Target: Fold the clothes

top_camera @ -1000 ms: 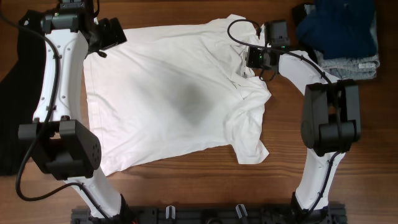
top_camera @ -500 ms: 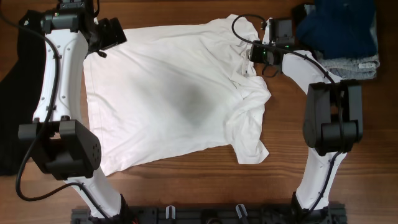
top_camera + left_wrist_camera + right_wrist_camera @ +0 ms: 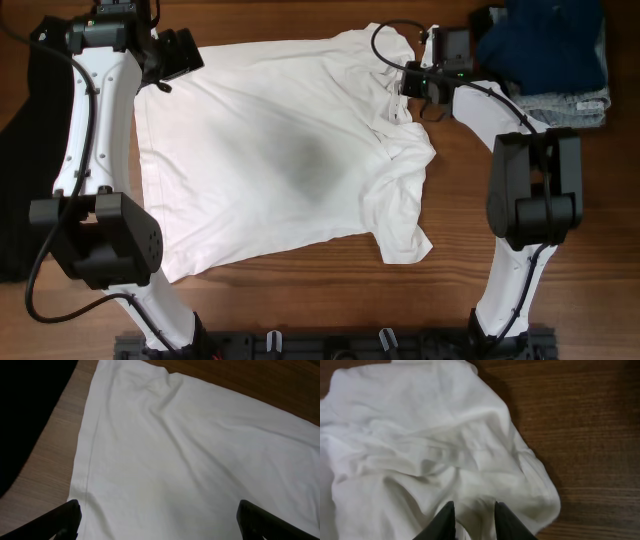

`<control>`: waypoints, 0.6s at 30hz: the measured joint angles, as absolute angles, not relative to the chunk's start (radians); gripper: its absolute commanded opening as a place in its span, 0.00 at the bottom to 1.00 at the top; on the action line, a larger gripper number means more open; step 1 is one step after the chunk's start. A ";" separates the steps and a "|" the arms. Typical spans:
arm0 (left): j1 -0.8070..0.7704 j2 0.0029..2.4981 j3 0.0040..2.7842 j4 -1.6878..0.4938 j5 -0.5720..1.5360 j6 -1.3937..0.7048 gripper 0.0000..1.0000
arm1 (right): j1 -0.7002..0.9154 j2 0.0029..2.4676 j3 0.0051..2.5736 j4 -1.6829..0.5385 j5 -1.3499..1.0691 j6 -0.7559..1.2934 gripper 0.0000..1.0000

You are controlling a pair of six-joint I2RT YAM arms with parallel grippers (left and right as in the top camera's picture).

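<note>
The white T-shirt (image 3: pixel 280 150) lay spread on the wooden table (image 3: pixel 300 295), bare wood beyond its hem, a black garment (image 3: pixel 12 200) left, folded clothes (image 3: pixel 555 50) far right; the left gripper (image 3: pixel 159 507) gaped above it, the right gripper (image 3: pixel 474 506) narrowed over bunched cloth, hold unclear.

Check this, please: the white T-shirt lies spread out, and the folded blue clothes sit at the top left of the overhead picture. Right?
No. The overhead view shows the folded blue clothes at top right; the white T-shirt is spread out.
</note>
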State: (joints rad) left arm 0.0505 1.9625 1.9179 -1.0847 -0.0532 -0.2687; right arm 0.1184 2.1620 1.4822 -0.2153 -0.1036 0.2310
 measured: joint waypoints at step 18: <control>0.051 1.963 1.918 -1.085 -0.053 -0.269 1.00 | 0.135 2.211 1.492 -0.240 -0.134 0.154 0.31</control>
State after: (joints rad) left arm 0.0505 1.9625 1.9179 -1.0847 -0.0532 -0.2687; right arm 0.1349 2.2112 1.4918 -0.2398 -0.1345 0.1535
